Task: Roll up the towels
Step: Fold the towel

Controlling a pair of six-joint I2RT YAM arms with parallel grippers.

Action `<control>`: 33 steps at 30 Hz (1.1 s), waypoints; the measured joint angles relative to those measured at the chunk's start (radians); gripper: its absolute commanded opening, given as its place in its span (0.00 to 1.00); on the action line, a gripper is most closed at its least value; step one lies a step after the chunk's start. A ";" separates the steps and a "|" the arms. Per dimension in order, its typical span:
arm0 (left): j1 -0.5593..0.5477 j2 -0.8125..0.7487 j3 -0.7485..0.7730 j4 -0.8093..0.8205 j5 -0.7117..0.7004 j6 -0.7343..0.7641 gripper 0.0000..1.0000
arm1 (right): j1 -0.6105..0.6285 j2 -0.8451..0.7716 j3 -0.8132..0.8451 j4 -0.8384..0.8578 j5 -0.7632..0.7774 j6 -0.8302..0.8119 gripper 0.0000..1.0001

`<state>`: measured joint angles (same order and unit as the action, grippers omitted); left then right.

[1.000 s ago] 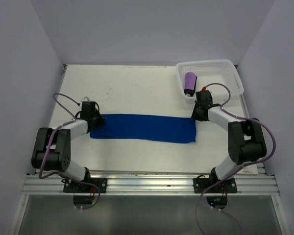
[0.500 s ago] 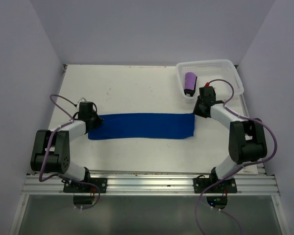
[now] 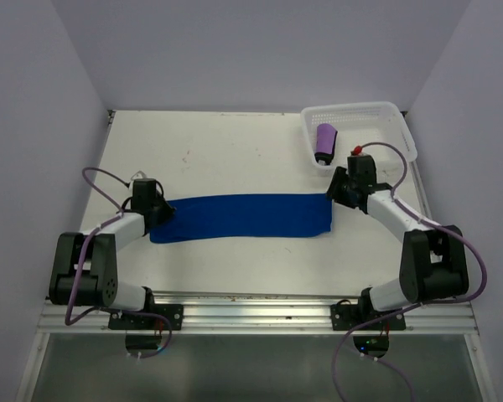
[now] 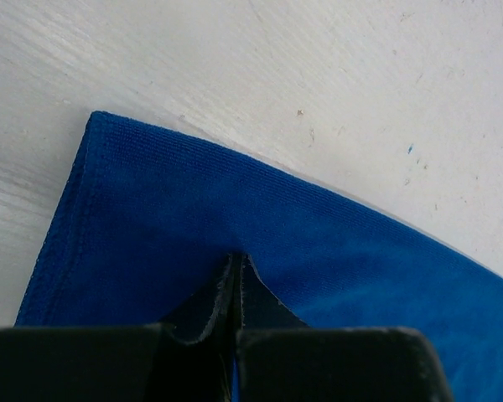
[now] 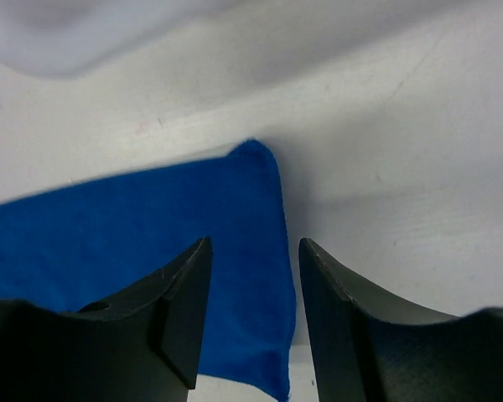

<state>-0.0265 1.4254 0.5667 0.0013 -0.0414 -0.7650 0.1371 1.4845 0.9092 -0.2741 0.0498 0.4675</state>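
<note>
The royal blue towel lies flat on the white table as a long strip running left to right. My left gripper is at its left end. In the left wrist view the left gripper has its jaws pressed together, with a sliver of the blue towel pinched between them. My right gripper hangs over the right end. Seen from the right wrist, the right gripper is open, its fingers straddling the blue towel's right edge with nothing gripped. The purple towel lies rolled in the basket.
A white mesh basket stands at the back right corner, just behind my right arm. Lilac walls close in the table on the left, back and right. A metal rail runs along the near edge.
My right gripper has opened and let go of the towel's right end. The left gripper has pulled the towel slightly left, so the strip now lies straighter.
</note>
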 measured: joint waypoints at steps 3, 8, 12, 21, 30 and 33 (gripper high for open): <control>0.000 -0.015 0.000 -0.011 0.003 0.000 0.01 | 0.000 -0.033 -0.116 0.031 -0.052 0.027 0.50; 0.000 -0.050 0.011 -0.055 0.003 0.002 0.06 | 0.000 -0.037 -0.214 0.037 -0.100 0.042 0.50; 0.000 -0.074 0.052 -0.086 0.004 0.002 0.07 | 0.001 -0.032 -0.219 0.058 -0.127 0.045 0.50; 0.000 -0.166 0.102 -0.142 -0.001 0.013 0.21 | 0.043 -0.032 -0.229 0.067 -0.130 0.049 0.42; 0.005 -0.216 0.150 -0.212 -0.019 0.053 0.33 | 0.066 -0.010 -0.230 0.085 -0.120 0.066 0.00; 0.010 -0.232 0.166 -0.232 -0.018 0.063 0.35 | 0.068 -0.010 -0.217 0.051 -0.107 0.064 0.00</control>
<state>-0.0162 1.1938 0.7322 -0.2302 -0.0597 -0.7025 0.2054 1.4742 0.6926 -0.2234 -0.0574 0.5316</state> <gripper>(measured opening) 0.335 0.032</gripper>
